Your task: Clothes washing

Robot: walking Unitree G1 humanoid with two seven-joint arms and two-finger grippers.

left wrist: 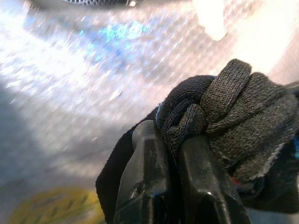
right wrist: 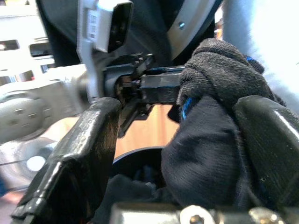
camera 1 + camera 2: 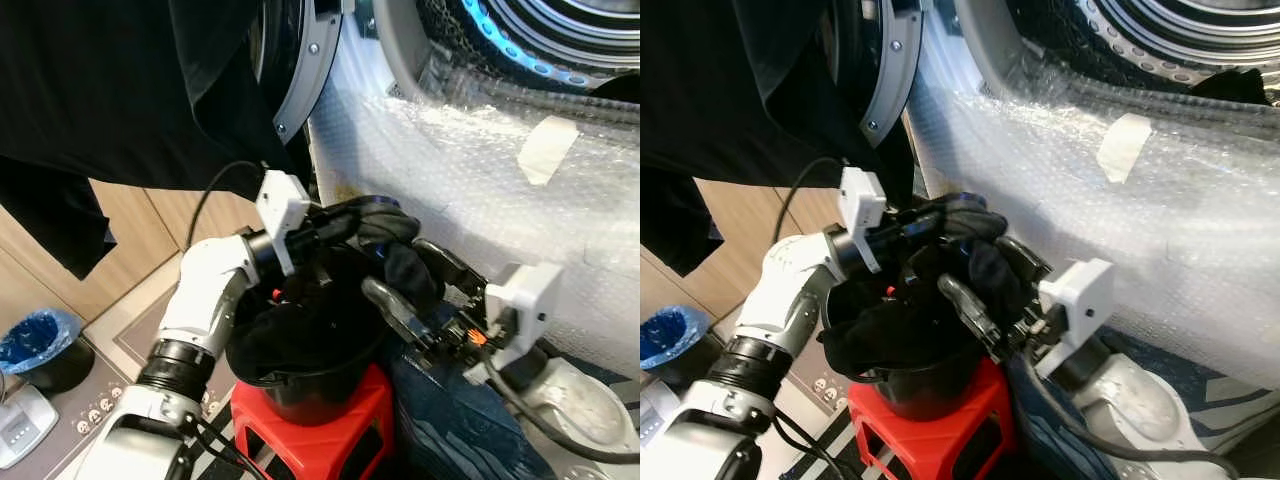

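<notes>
A bundle of dark knitted clothing (image 3: 395, 255) hangs just above a black bucket (image 3: 300, 385) that holds more dark clothes (image 3: 290, 335). My left gripper (image 3: 385, 215) reaches in from the left and is shut on the bundle's top; the left wrist view shows its fingers (image 1: 145, 158) pinching the knit (image 1: 233, 102). From the right, my right gripper (image 3: 415, 282) is open, its fingers straddling the same bundle (image 2: 210, 140). One finger (image 2: 266, 149) touches the cloth and the other (image 2: 79, 158) stands apart. The washing machine's drum opening (image 3: 560, 40) is above and to the right.
The bucket stands on a red stool (image 3: 320, 440). The machine's front is covered in bubble wrap (image 3: 450, 160). Its open door (image 3: 305, 60) is at upper left, with a black garment (image 3: 120, 90) draped beside it. Blue plastic (image 3: 450, 430) lies below my right arm.
</notes>
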